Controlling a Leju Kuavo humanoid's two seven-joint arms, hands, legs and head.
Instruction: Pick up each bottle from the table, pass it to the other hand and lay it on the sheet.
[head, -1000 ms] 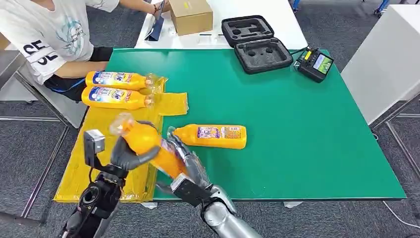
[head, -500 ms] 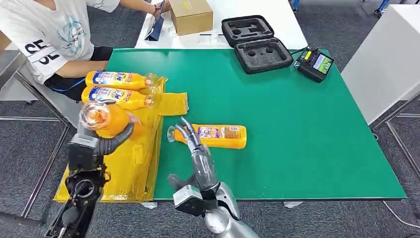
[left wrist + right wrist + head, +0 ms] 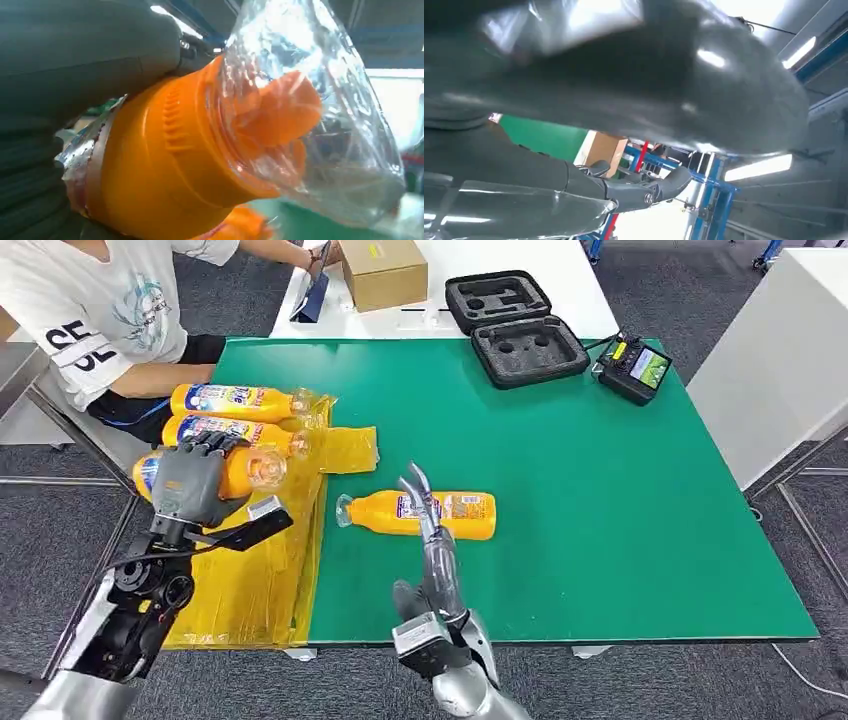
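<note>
While blurred up close, left robot hand [image 3: 188, 483] gripping bottle [image 3: 240, 469] over sheet [image 3: 250, 580]; right robot hand [image 3: 432, 540] empty, fingers seemingly extended.

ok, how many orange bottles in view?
4: two lying on the yellow sheet at and, one in the left hand at, one on the green table at.

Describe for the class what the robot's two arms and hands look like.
Both arms are silver metal with black joint housings. The left hand has a grey ribbed cover and dark fingers; a black cable loops beside its wrist. The right hand has slim, dark grey fingers and a white label at the wrist.
</note>
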